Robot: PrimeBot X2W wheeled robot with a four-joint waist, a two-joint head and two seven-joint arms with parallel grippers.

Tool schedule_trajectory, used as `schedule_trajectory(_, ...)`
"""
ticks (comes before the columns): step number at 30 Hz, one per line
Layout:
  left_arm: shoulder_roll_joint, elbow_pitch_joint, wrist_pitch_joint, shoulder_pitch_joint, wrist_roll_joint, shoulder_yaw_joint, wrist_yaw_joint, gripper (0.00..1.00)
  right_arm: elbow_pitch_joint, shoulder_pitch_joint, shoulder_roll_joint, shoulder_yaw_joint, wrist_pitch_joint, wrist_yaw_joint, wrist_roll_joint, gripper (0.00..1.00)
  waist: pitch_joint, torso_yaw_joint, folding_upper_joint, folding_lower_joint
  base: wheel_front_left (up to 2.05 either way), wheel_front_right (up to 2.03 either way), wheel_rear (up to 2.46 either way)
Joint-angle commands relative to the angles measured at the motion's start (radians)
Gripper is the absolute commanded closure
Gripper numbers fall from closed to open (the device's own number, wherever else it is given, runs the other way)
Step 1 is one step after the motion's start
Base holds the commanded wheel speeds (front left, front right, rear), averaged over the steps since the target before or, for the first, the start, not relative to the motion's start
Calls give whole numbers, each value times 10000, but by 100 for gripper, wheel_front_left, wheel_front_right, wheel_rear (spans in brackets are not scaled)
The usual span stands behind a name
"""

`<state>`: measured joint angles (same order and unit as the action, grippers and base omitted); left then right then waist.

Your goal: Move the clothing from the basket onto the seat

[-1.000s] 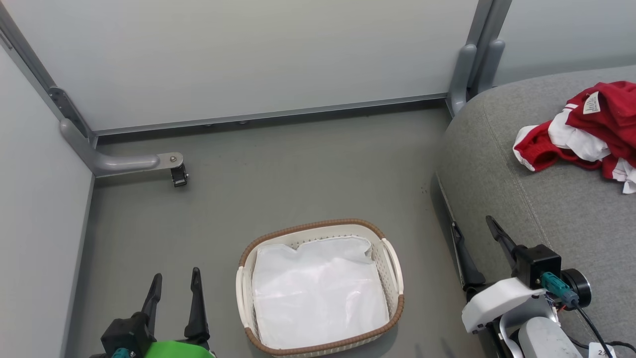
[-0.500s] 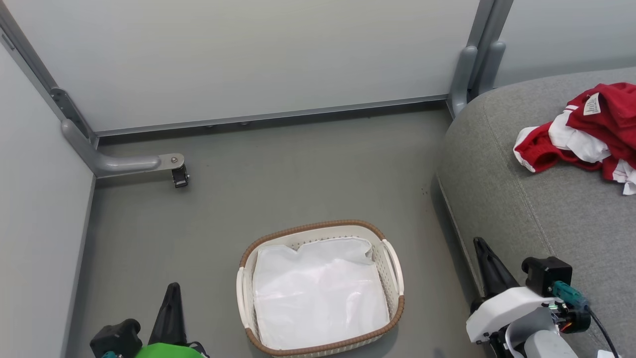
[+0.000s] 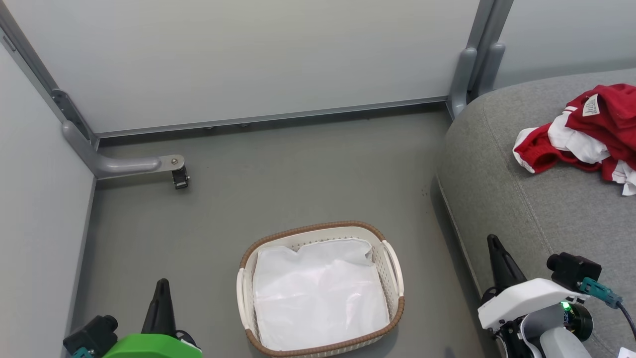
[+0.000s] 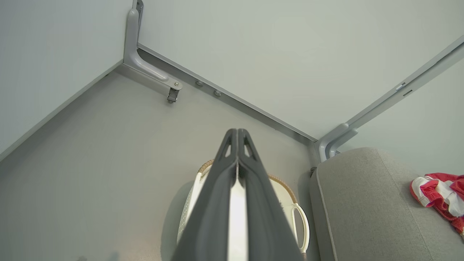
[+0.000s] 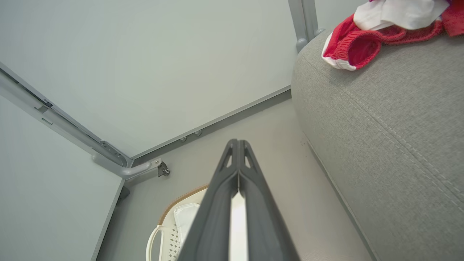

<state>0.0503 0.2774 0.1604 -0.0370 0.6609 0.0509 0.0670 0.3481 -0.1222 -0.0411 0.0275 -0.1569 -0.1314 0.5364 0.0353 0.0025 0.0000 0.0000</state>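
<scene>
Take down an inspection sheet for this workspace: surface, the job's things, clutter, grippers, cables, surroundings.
Surface: grey floor, with the basket standing on it.
Job's things: clothing, red and white, heaped on the seat; the basket holds a white sheet lining, no red garment seen in it.
Clutter: nothing seen.
Grippers: left gripper and right gripper low on either side of the basket, both shut, holding nothing.
Cables: teal-plugged cable at the right wrist.
Surroundings: pale wall panels on a grey metal frame; foot bracket at the left corner.

White sheet (image 3: 318,293), grey floor (image 3: 278,164), perhaps a caster (image 3: 180,177)
</scene>
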Motion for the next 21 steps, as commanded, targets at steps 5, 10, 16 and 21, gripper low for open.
schedule_trajectory(5,41,-170,-227,388,938,-191,112,100,-259,-61,-47,-164,253,3,1044,100,-17,-1,0,0,0,0,0)
schedule_trajectory(10,44,-186,-412,479,1581,-300,156,100,-322,-46,-53,-260,438,4,1767,100,-32,-2,0,0,0,0,0)
schedule_trajectory(16,47,-202,-623,578,2322,-420,202,100,-395,-28,-59,-369,647,4,2604,100,-50,-4,0,0,0,0,0)
schedule_trajectory(21,48,-216,-799,659,2919,-518,237,100,-451,-12,-64,-457,820,5,3279,100,-66,-5,0,0,0,0,0)
